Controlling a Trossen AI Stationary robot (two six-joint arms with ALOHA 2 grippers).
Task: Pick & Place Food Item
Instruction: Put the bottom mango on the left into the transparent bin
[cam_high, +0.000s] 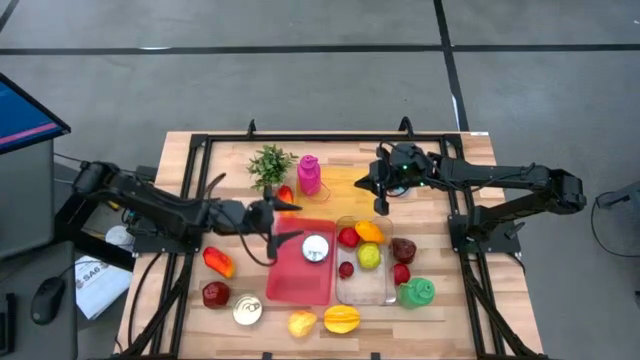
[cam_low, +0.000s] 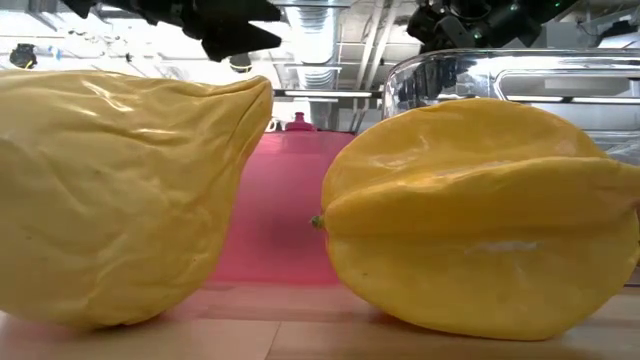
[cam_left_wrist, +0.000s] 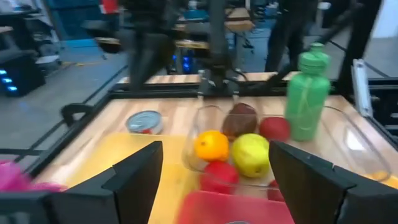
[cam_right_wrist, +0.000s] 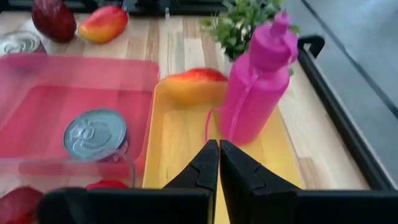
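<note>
On the table, high view: left gripper (cam_high: 283, 222) sits at the pink tray's (cam_high: 288, 285) edge, jaws spread wide, nothing held; right gripper (cam_high: 382, 203) hangs over the yellow tray (cam_high: 345, 185), jaws pinched shut, empty.
high view, food: mango (cam_high: 285, 193) lies at the yellow tray's edge just beside the pink bottle (cam_high: 309, 175); more fruit sits in the clear bin (cam_high: 375, 290); loose pieces lie along the near edge.
high view, step: looks like an approach or a reset between picks; no item is in either gripper. Which food item is the target, cannot tell.
high view, next: left jaws need lining up over one fruit, then a descent around it; my guess only.
low view: lemon-like fruit (cam_low: 120, 195) and starfruit (cam_low: 485, 215) fill the frame, blocking nearly the whole table; pink tray shows only between them; arms are cut off at the top.
left wrist view: fingers (cam_left_wrist: 134, 180) stand wide apart, framing the clear bin with orange (cam_left_wrist: 211, 145), lemon (cam_left_wrist: 252, 154) and green bottle (cam_left_wrist: 308, 96); blurred, pink tray cut off at the frame edge.
right wrist view: fingertips (cam_right_wrist: 208, 163) meet, closed over the yellow tray; mango is partly hidden behind the yellow tray's rim; can (cam_right_wrist: 96, 134) sits in the pink tray.
</note>
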